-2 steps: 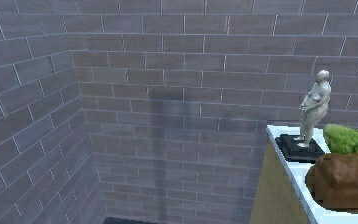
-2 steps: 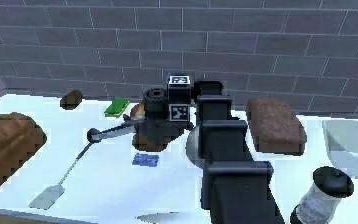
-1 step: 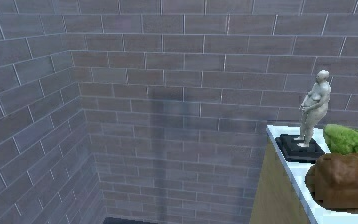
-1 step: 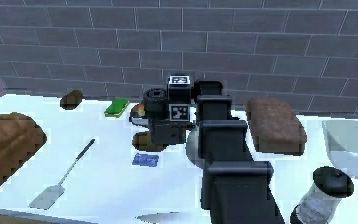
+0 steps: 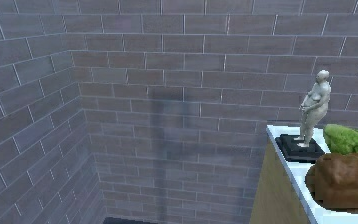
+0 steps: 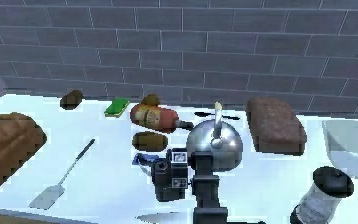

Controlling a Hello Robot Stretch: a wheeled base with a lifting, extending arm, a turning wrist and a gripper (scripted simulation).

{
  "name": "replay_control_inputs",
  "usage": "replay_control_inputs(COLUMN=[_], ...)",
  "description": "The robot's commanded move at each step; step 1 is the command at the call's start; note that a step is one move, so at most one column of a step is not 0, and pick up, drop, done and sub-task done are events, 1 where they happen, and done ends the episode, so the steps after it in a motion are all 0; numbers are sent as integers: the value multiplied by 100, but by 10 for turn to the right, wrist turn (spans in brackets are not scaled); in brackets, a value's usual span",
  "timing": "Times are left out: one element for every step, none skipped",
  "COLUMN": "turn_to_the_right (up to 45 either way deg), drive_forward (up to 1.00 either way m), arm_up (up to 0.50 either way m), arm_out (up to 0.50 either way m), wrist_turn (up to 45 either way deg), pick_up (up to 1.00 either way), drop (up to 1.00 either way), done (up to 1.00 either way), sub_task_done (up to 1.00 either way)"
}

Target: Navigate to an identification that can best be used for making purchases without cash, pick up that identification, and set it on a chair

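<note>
**Forward view:** Faces a corner of grey brick wall (image 5: 137, 100) dead ahead. Catches, at the right edge, a counter (image 5: 275, 190) carrying a pale statue (image 5: 314, 105) on a dark base, a leafy green lump (image 5: 347, 140) and a brown loaf (image 5: 342, 180), set out as kitchen clutter rather than as targets.

**Arm side view:** Looks across the white countertop (image 6: 107, 160), apparently parked alongside to bring the arm (image 6: 204, 195) within reach. Shows the arm rising from the bottom edge, with the gripper (image 6: 159, 170) at its end, just left of a silver kettle (image 6: 217, 150) and near a brown lump (image 6: 147, 141). Cannot tell how the fingers stand, nor whether anything is held, given the items lying on the surface behind them.

Picks out a small flat green piece (image 6: 114, 107) near the far edge, left of a reddish bottle (image 6: 159, 119) lying on its side. Probably a sponge, the payment card more likely being the flat blue piece just by the gripper. Likely calls for a slight shift toward the view's left, short of bottle and lump. Leaves a spatula (image 6: 65, 175), a second loaf (image 6: 275, 125) and a dark-capped jar (image 6: 327, 195) aside. Pick-up judged not yet done, with the chair stage to follow.
</note>
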Motion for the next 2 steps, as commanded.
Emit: replay_control_inputs(turn_to_the_right=[0, 0], drive_forward=[0, 0], arm_up=[0, 10], arm_out=[0, 0], wrist_turn=[0, 0], pick_up=[100, 0], drop=[0, 0], done=[0, 0], sub_task_done=[0, 0])
